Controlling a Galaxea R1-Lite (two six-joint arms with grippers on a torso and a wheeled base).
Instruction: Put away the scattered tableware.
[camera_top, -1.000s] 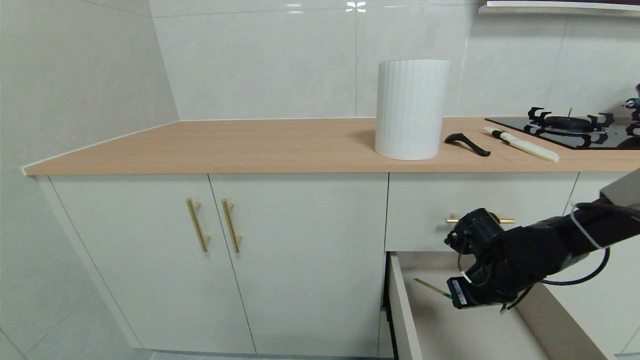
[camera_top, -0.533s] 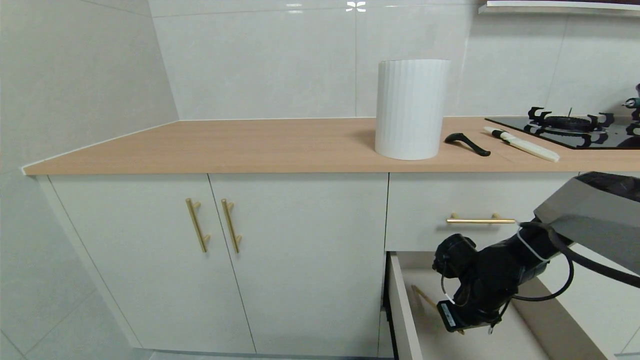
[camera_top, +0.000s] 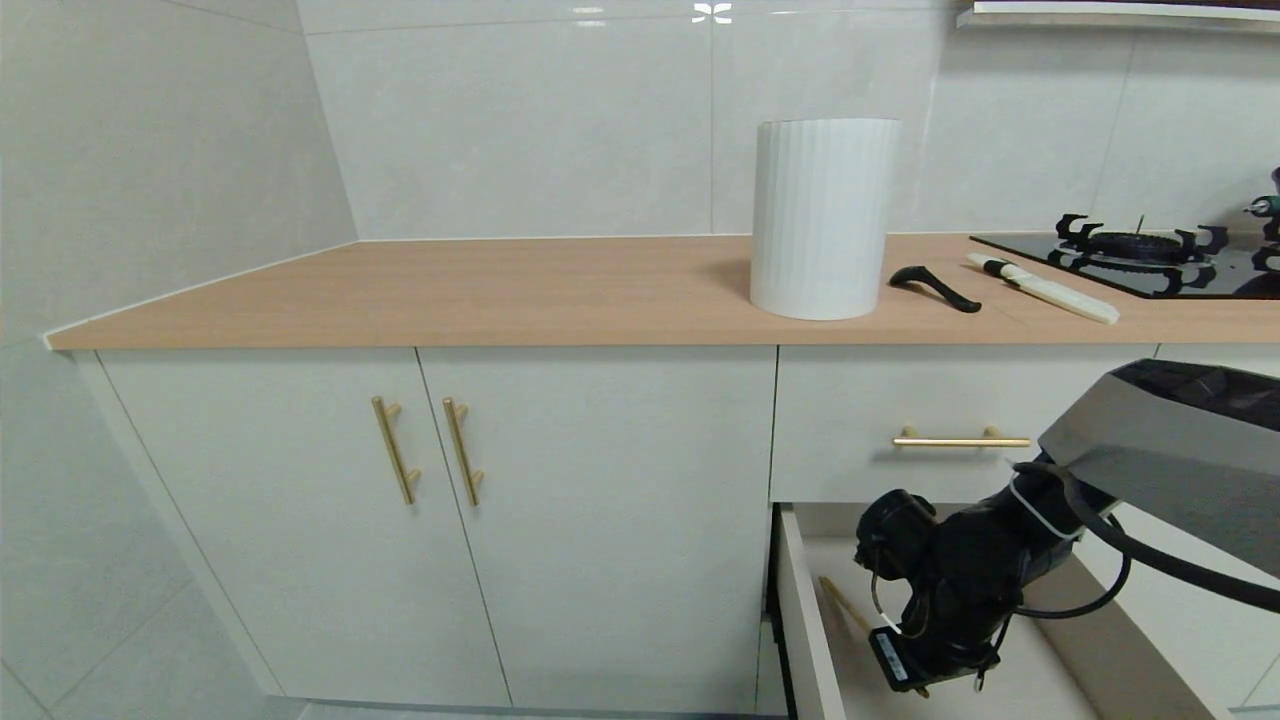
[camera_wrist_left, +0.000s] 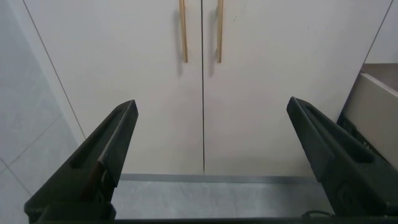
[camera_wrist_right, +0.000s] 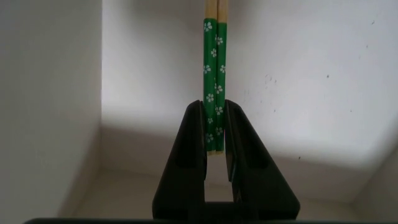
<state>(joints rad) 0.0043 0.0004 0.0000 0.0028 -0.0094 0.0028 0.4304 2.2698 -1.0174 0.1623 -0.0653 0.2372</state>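
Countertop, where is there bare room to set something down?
The long stretch of countertop between the left wall and the white canister is bare. Right of the canister it is crowded: a black tool, a knife, then the stove. The right gripper, shut on chopsticks, occupies the open drawer.

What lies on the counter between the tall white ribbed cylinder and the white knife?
In the head view, a small black curved utensil lies there, between the white ribbed cylinder and the white knife.
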